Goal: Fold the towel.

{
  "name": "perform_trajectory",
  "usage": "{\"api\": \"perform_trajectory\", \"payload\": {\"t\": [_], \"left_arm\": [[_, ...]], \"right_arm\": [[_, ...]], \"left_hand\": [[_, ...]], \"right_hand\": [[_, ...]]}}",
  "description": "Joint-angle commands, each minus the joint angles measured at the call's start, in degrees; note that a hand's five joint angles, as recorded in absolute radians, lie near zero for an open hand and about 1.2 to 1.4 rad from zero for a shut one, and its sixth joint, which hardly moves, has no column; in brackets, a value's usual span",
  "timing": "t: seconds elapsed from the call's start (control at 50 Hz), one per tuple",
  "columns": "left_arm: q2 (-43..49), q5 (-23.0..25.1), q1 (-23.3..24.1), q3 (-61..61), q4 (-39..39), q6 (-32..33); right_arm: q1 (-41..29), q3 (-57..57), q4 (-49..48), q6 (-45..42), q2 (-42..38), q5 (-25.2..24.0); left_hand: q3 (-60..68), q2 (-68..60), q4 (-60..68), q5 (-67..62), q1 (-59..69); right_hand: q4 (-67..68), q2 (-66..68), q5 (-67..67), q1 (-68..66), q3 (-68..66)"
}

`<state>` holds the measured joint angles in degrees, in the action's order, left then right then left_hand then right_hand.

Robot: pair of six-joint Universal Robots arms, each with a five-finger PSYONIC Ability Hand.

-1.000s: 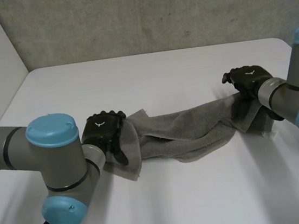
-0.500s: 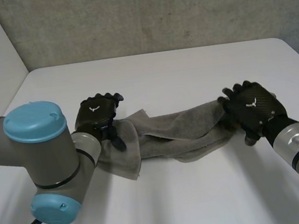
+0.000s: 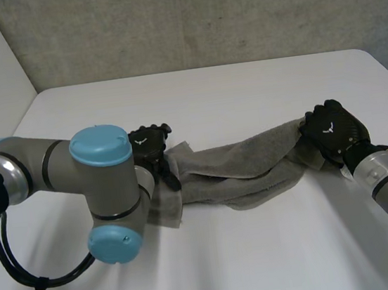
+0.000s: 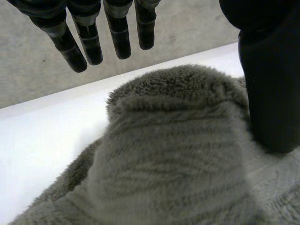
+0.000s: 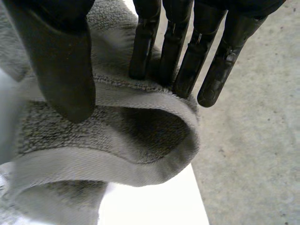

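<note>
Rumpled grey terry towel [image 3: 240, 171] is laid lengthwise on the white table [image 3: 244, 89]. Its right end is pinched between thumb and fingers of the right hand [image 3: 330, 132]; the left hand [image 3: 149, 145] is spread straight-fingered over its left end.

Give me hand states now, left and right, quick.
Left hand: open, fingers straight, thumb resting on one end of the grey terry towel.
Right hand: shut on the towel's other end, pinched between thumb and fingers.
</note>
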<state>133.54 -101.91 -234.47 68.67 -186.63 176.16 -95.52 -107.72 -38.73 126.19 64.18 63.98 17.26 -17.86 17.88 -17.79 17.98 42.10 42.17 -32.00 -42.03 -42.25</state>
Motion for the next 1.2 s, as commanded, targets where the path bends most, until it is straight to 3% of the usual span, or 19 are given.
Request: {"api": "perform_trajectory", "payload": {"t": [0.02, 0.24, 0.28, 0.36, 0.38, 0.5, 0.58, 0.6, 0.64, 0.7, 0.74, 0.76, 0.84, 0.88, 0.96, 1.06, 1.2], "left_arm": [[0.9, -1.4, -0.1, -2.1, 0.2, -0.4], [1.3, -1.6, -0.3, -2.2, 0.6, 0.1], [1.6, -1.7, -0.5, -2.5, 0.6, 0.2], [1.6, -1.8, -1.0, -2.5, 0.7, 0.2], [1.1, -1.8, -1.2, -2.4, 0.7, 0.3], [-3.6, -3.4, -3.1, -1.6, 1.8, 0.6], [-7.4, -3.5, -3.4, -1.4, 2.5, 0.7], [-9.3, -3.5, -3.6, -1.4, 3.0, 0.6], [-11.2, -3.3, -3.8, -1.3, 3.7, 0.7], [-15.2, -2.8, -4.4, 0.0, 5.2, 0.9], [-17.1, -2.4, -4.9, 0.8, 5.7, 1.7], [-18.6, -1.8, -5.3, 2.2, 6.1, 2.9], [-20.9, 0.2, -6.2, 5.5, 6.4, 6.7], [-22.2, 2.3, -7.0, 9.8, 6.4, 11.7], [-22.4, 3.6, -8.4, 13.7, 6.2, 17.1], [-21.7, 4.5, -10.1, 17.7, 5.0, 21.7], [-16.0, 6.5, -10.7, 16.4, 2.9, 24.7]], "right_arm": [[-0.5, 2.2, -0.9, 0.6, -2.6, 0.2], [0.0, 6.5, -0.8, 5.2, -8.3, 0.9], [0.1, 6.9, -0.8, 6.0, -8.3, 1.1], [0.2, 6.9, -0.1, 8.8, -7.1, 1.1], [0.2, 6.9, -0.1, 8.8, -7.1, 1.1], [0.1, 5.4, 0.2, 21.5, 3.7, 1.4], [0.2, 6.5, 4.2, 34.7, 11.4, 1.4], [0.2, 6.6, 4.2, 34.7, 11.4, 1.4], [0.1, 9.4, 10.9, 41.6, 16.3, 1.4], [0.1, 11.5, 15.1, 44.3, 18.0, 1.2], [0.2, 15.7, 23.7, 47.6, 19.1, 0.8], [0.2, 15.7, 23.8, 47.7, 19.1, 0.8], [0.2, 21.8, 38.6, 46.4, 18.1, 1.0], [0.2, 23.0, 42.8, 44.9, 16.9, 0.6], [0.3, 23.9, 50.1, 36.5, 13.7, 0.7], [0.3, 23.7, 52.3, 29.5, 10.8, 1.5], [-0.4, 26.8, 52.4, 28.8, 4.9, 1.8]], "left_hand": [[-0.3, 0.9, -0.9, 10.9, -1.0], [10.8, -10.2, 10.2, -0.3, 10.1], [21.0, -20.4, 20.4, -10.5, 20.3], [35.0, -34.4, 34.4, -24.5, 34.3], [41.7, -41.1, 41.0, -31.1, 41.0], [57.7, -57.1, 57.1, -47.2, 57.0], [58.7, -58.1, 58.1, -48.2, 58.0], [59.4, -58.8, 58.8, -48.9, 58.7], [60.6, -60.0, 59.9, -50.0, 59.8], [61.4, -60.8, 60.8, -50.9, 60.7], [62.1, -61.5, 61.5, -51.5, 61.4], [62.1, -61.5, 61.5, -51.6, 61.4], [62.1, -61.5, 61.5, -51.6, 61.4], [62.1, -61.5, 61.5, -51.6, 61.4], [62.1, -61.5, 61.5, -51.6, 61.4], [60.7, -60.1, 60.1, -50.2, 60.0], [58.7, -58.1, 58.1, -48.2, 58.0]], "right_hand": [[4.8, 4.7, -4.9, -4.9, -4.7], [6.2, 6.1, -6.3, -6.2, -6.0], [10.5, 10.5, -10.6, -10.6, -10.4], [36.2, 36.1, -36.3, -36.2, -36.0], [36.3, 36.2, -36.4, -36.3, -36.1], [37.9, 37.8, -38.0, -38.0, -37.8], [37.9, 37.8, -38.0, -38.0, -37.8], [37.9, 37.8, -38.0, -38.0, -37.8], [37.9, 37.8, -38.0, -38.0, -37.8], [37.9, 37.8, -38.0, -38.0, -37.8], [37.9, 37.8, -38.0, -38.0, -37.8], [37.9, 37.8, -38.0, -38.0, -37.8], [37.9, 37.8, -38.0, -38.0, -37.8], [37.9, 37.8, -38.0, -38.0, -37.8], [37.9, 37.8, -38.0, -38.0, -37.8], [37.9, 37.8, -38.0, -38.0, -37.8], [37.9, 37.8, -38.0, -38.0, -37.8]]}}
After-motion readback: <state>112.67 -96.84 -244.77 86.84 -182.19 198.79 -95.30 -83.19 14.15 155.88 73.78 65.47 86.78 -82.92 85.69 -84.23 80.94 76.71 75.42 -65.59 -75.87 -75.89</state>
